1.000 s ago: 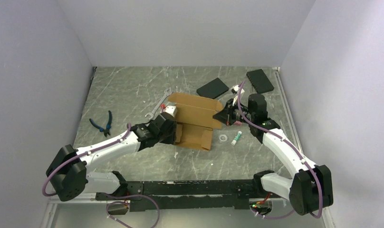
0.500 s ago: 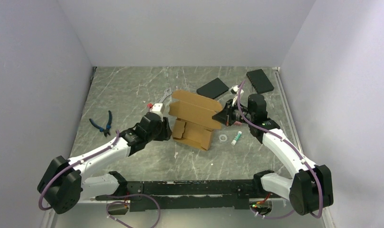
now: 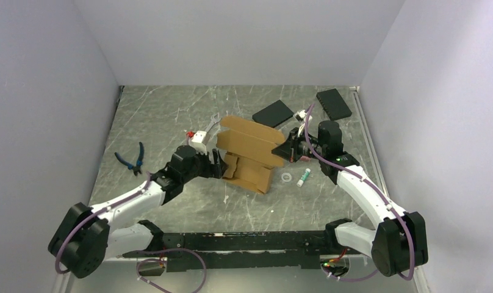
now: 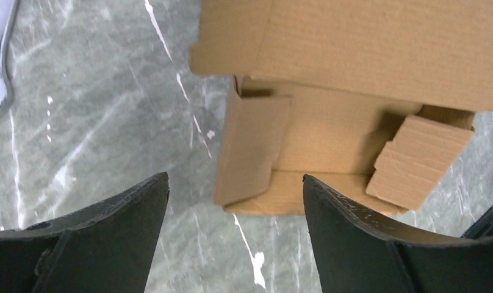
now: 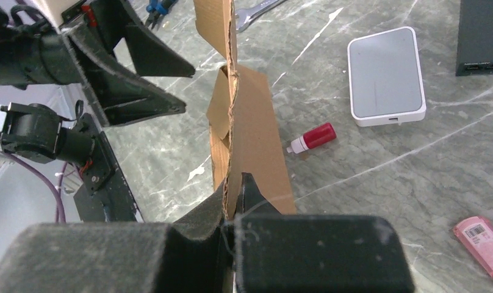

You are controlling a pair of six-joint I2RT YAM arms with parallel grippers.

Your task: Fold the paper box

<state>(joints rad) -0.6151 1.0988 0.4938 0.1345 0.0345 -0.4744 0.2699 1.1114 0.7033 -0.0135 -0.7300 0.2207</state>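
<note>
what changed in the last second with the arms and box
The left gripper opened, let go of the paper box at its left edge and stayed close beside it. The right gripper stayed shut on the box's right edge, holding its panel up; the pliers and black slabs did not move.

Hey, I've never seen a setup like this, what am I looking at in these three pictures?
Two robot arms are bolted at the near edge of a table, and their job is to fold a cardboard box. The wide picture comes from a fixed camera above and behind the arms. The other two come from a camera on each wrist. The right gripper is shut on the box's edge. The left gripper is open, facing the box and holding nothing. Also on the table are pliers, two black slabs, a white case and a small red-capped tube.
</note>
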